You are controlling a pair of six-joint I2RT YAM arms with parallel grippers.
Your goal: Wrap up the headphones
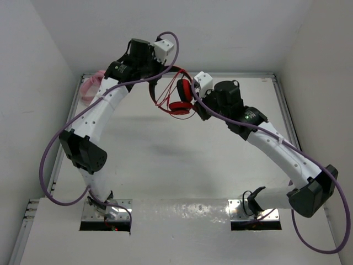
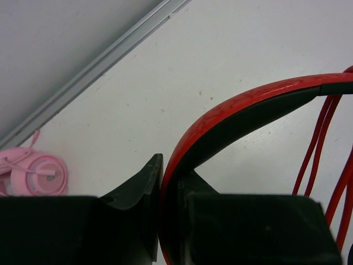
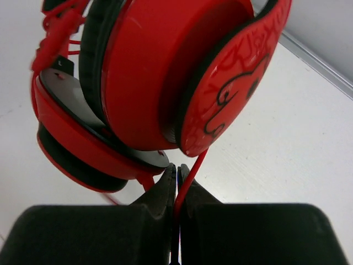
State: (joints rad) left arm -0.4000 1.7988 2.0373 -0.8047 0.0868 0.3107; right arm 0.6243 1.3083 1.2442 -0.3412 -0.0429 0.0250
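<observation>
The red headphones [image 1: 181,99] hang above the table at the back centre, held between both arms. My left gripper [image 2: 170,185] is shut on the black-and-red headband [image 2: 242,107]. My right gripper [image 3: 177,174] is shut on the thin red cable [image 3: 190,176] just below the round red earcups [image 3: 165,72]. Loops of the cable [image 2: 320,143] hang beside the headband and show in the top view [image 1: 161,98]. In the top view both grippers are mostly hidden by their wrists.
A pink coiled bundle [image 2: 33,174] lies at the back left by the table's metal rim [image 2: 99,63]; it also shows in the top view [image 1: 91,84]. White walls close the back and sides. Purple hoses loop off both arms.
</observation>
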